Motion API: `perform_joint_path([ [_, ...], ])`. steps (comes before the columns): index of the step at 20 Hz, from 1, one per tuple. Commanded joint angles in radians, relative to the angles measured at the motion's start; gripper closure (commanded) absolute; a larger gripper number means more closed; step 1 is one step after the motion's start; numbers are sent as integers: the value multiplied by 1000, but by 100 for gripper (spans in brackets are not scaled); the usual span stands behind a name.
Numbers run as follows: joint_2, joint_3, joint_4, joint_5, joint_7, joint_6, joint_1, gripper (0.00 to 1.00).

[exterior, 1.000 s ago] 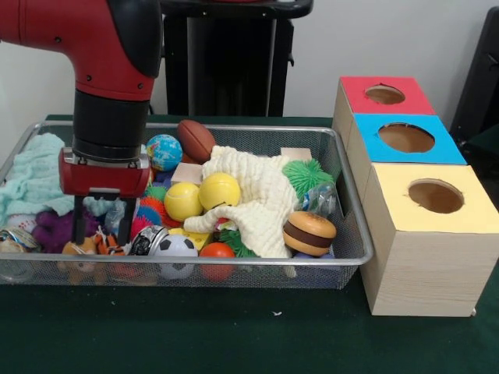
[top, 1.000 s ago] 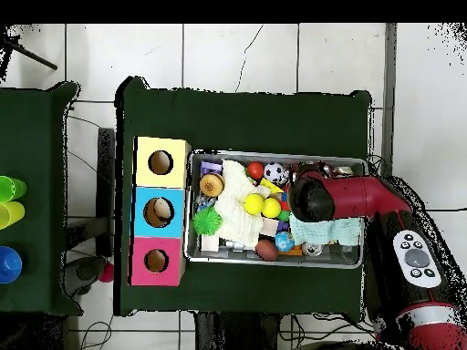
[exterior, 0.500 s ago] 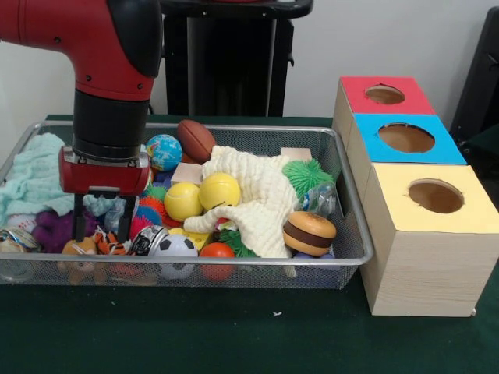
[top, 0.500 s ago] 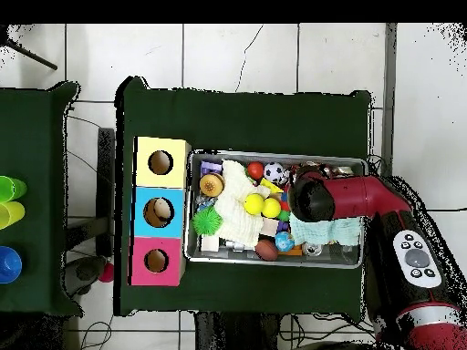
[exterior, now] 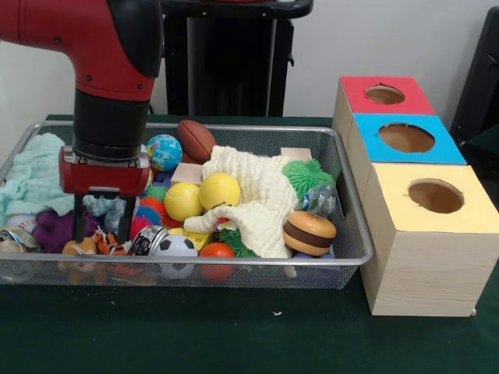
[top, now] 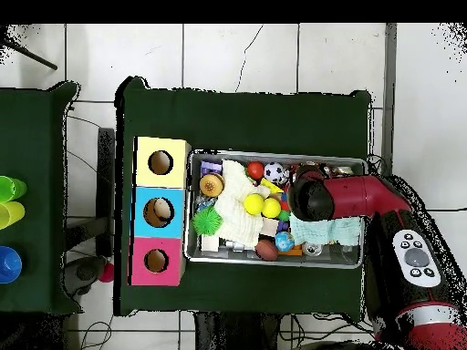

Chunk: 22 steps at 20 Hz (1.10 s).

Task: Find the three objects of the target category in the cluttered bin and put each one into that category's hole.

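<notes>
The silver wire-mesh bin (exterior: 257, 128) holds a heap of toys; it also shows in the overhead view (top: 274, 156). My gripper (exterior: 101, 234) is open and reaches down into the bin's left front corner. Its fingers stand on either side of the orange tiger-striped plush (exterior: 107, 244). The tan-brown plush (exterior: 72, 249) lies just left of it, against the front mesh. I can make out a third plush, a purple one. The red-faced hole (exterior: 384, 94) is on the farthest wooden box, and it also shows in the overhead view (top: 156, 261). In the overhead view the arm's wrist (top: 315, 197) hides the gripper.
The bin also holds a toy burger (exterior: 309, 232), two yellow balls (exterior: 219, 191), a cream cloth (exterior: 261, 195), a soccer ball (exterior: 176, 251), a green spiky ball (exterior: 48, 227), a football (exterior: 195, 139) and a mint cloth (exterior: 35, 175). Blue-faced (exterior: 405, 137) and yellow-faced (exterior: 435, 195) holes sit nearer than the red one.
</notes>
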<state>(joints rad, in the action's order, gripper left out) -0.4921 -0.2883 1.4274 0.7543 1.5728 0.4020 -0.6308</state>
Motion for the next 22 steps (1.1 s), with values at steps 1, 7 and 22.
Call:
perform_joint_path([
  [1,8,-8,-35,96,-128,31,14,0],
  [7,5,-3,-40,117,-124,25,19,0],
  [22,18,-22,-36,128,-122,34,3,0],
])
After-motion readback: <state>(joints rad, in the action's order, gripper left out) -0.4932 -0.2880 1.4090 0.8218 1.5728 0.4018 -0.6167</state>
